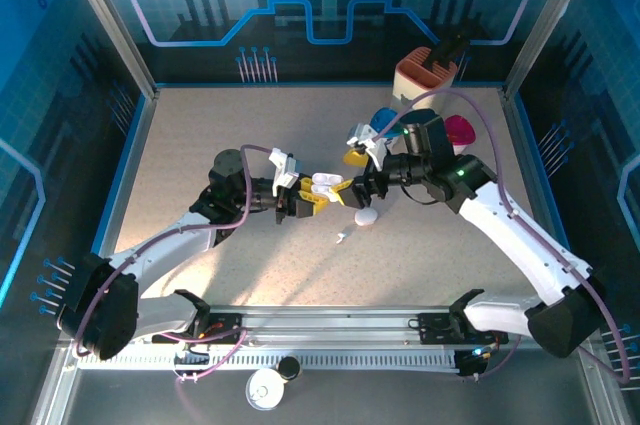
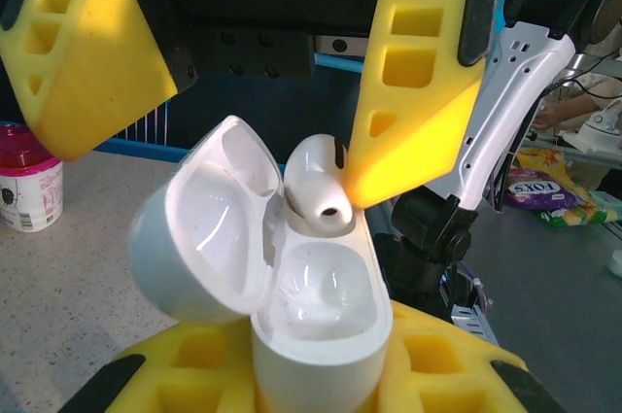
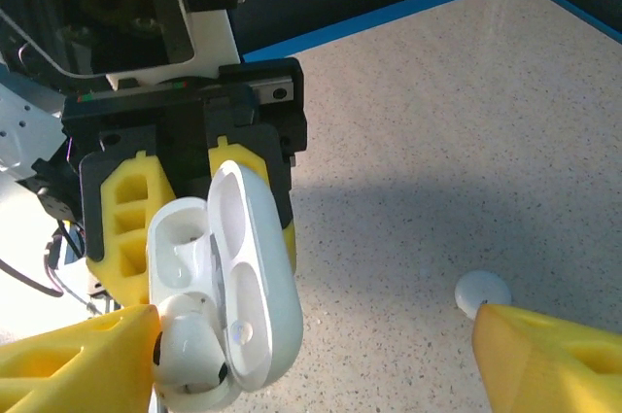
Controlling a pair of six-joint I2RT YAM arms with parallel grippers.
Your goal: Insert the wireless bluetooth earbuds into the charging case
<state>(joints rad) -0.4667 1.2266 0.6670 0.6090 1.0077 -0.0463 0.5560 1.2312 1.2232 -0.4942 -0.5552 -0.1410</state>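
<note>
My left gripper [image 1: 316, 193] is shut on the base of a white charging case [image 2: 321, 335], holding it above the table with its lid [image 2: 199, 228] swung open. One white earbud [image 2: 316, 188] stands in the case's far socket, its head above the rim; the near socket [image 2: 316, 292] is empty. My right gripper [image 3: 316, 335] is open around the case [image 3: 238, 287], and one yellow finger [image 3: 83, 364] lies against the earbud [image 3: 190, 355] while the other [image 3: 554, 355] stands well clear. Another small white earbud [image 1: 342, 237] lies on the table.
A closed white pebble case [image 1: 367, 217] lies on the table just below the grippers, beside my right finger [image 3: 483, 292]. At the back right stand a terracotta and white holder [image 1: 425, 75], a blue case [image 1: 385, 120] and a magenta case [image 1: 460, 130].
</note>
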